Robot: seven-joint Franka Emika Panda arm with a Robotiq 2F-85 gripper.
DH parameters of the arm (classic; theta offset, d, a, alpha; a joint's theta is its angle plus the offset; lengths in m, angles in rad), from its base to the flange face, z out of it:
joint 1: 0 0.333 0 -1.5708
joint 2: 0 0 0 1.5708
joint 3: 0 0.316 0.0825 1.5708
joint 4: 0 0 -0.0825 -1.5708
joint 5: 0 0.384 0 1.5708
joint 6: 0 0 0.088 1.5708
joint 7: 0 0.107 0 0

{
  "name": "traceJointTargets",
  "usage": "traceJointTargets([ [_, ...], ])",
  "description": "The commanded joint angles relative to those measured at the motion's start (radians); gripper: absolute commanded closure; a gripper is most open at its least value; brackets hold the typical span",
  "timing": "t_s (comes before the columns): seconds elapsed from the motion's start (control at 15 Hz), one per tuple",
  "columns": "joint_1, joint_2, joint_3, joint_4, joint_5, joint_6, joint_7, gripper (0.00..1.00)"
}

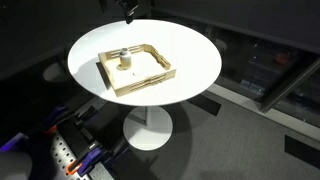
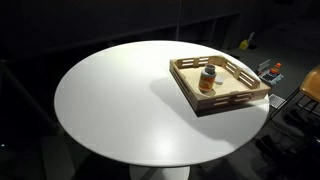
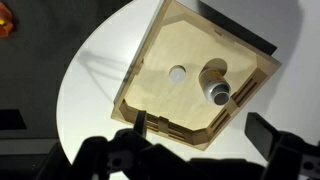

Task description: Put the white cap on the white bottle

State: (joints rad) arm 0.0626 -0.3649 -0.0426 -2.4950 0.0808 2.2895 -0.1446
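The white bottle (image 3: 216, 88) stands upright and open-topped inside the light wooden tray (image 3: 160, 115), near one of its walls. The white cap (image 3: 178, 73) lies flat on the tray floor right beside the bottle, apart from it. Both exterior views show the bottle (image 1: 123, 56) (image 2: 208, 73) in the tray (image 1: 160, 76) (image 2: 240, 97), and the cap (image 1: 128, 68) shows next to it. My gripper (image 3: 205, 140) is open and empty, high above the tray; its dark fingers frame the tray's near corner. In an exterior view only its tip (image 1: 130, 8) shows at the top edge.
The tray sits on a round white pedestal table (image 1: 190, 50) (image 2: 120, 110), off to one side. Dark floor surrounds it. An orange object (image 3: 5, 18) lies off the table. Coloured equipment (image 1: 70, 155) stands low beside the table base.
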Motion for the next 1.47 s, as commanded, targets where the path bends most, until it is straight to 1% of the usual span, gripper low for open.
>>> traceJointTargets([
  [0.0,-0.006,0.000,0.006,0.002,0.003,-0.003,-0.002,0.00],
  [0.33,-0.006,0.000,0.006,0.003,0.003,-0.003,-0.002,0.00],
  [0.6,-0.006,0.054,0.010,0.081,0.003,-0.053,0.009,0.00],
  [0.93,-0.027,0.191,0.014,0.181,-0.015,-0.100,0.047,0.00],
  [1.2,-0.028,0.330,0.021,0.250,-0.025,-0.087,0.042,0.00],
  [1.4,-0.025,0.423,0.030,0.284,-0.013,-0.069,0.012,0.00],
])
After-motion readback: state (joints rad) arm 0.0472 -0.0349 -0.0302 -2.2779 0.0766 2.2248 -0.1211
